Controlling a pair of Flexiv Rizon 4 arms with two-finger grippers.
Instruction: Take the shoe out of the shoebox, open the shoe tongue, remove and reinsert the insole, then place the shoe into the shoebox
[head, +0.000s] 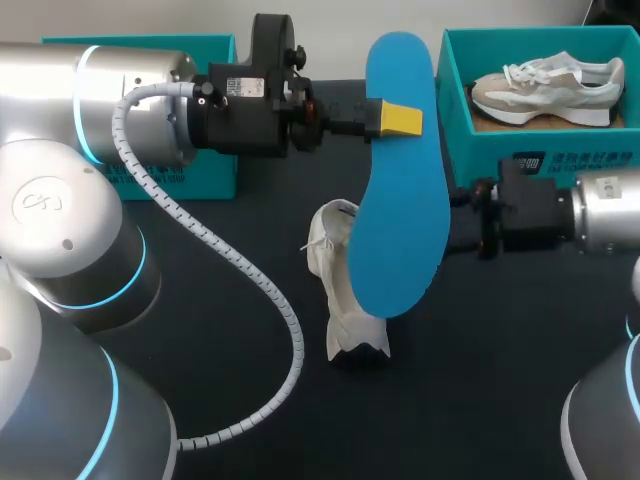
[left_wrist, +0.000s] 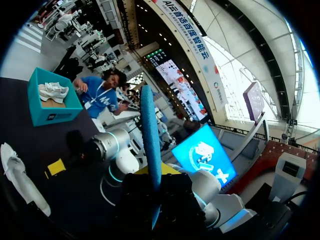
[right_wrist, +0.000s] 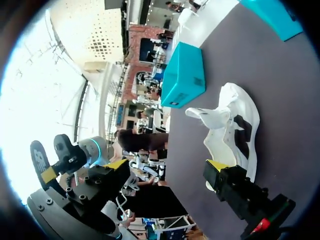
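My left gripper is shut on a blue insole, holding it upright above the table's middle. In the left wrist view the insole shows edge-on between the fingers of that gripper. A white shoe lies on the dark table under and left of the insole, its tongue pulled out. My right gripper stands open and empty beside the shoe. In the head view its fingers are hidden behind the insole; only its black wrist shows. The teal shoebox stands at the back right.
A second, grey-white shoe lies in the shoebox. Another teal box stands at the back left behind my left arm, also seen ahead of the right gripper as a teal box. A grey cable coil hangs from my left arm.
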